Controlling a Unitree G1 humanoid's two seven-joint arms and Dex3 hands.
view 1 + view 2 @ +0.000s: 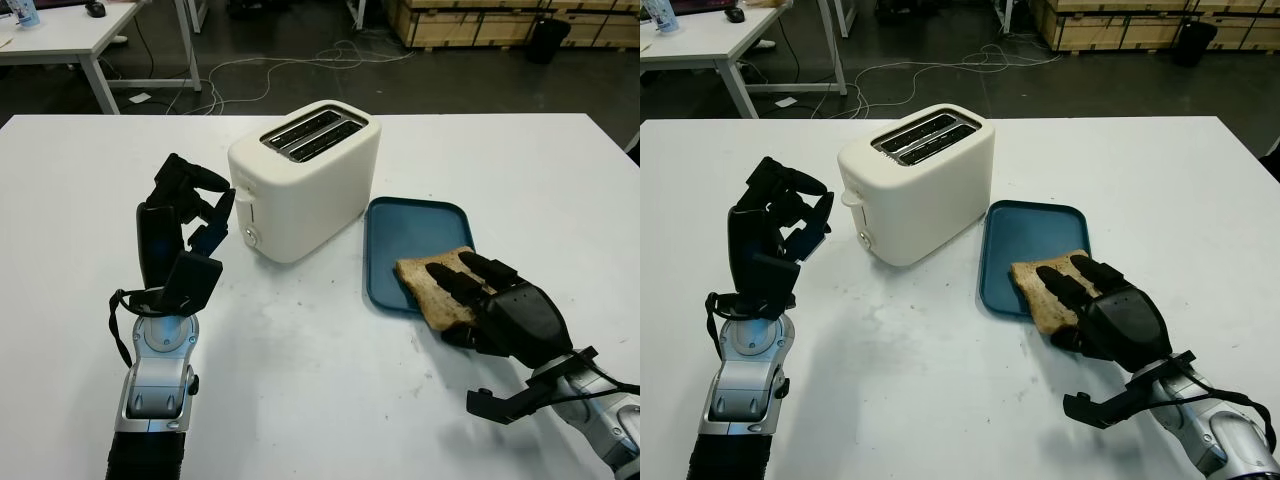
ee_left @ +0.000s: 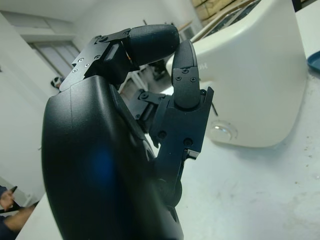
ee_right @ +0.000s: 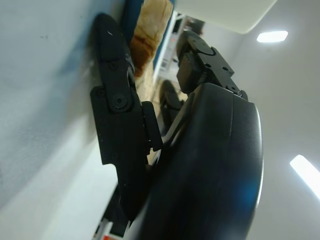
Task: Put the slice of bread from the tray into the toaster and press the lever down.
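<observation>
Right hand on the bread at the tray's edge

Right hand (image 1: pixel 490 300) is closing on the browned, flat bread slice (image 1: pixel 425 285) overhanging the blue tray (image 1: pixel 410 235); left hand (image 1: pixel 185 225) curled, holding nothing, beside the glossy cream toaster (image 1: pixel 310 185).

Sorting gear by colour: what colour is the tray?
The tray is teal blue, clearest in the left eye view.

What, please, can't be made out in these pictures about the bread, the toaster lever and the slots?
- Bread: its near part lies under the right robot hand in the eye views, so the grip cannot be judged.
- Toaster lever: the left robot hand blocks part of that end.
- Slots: too dark to see inside.
</observation>
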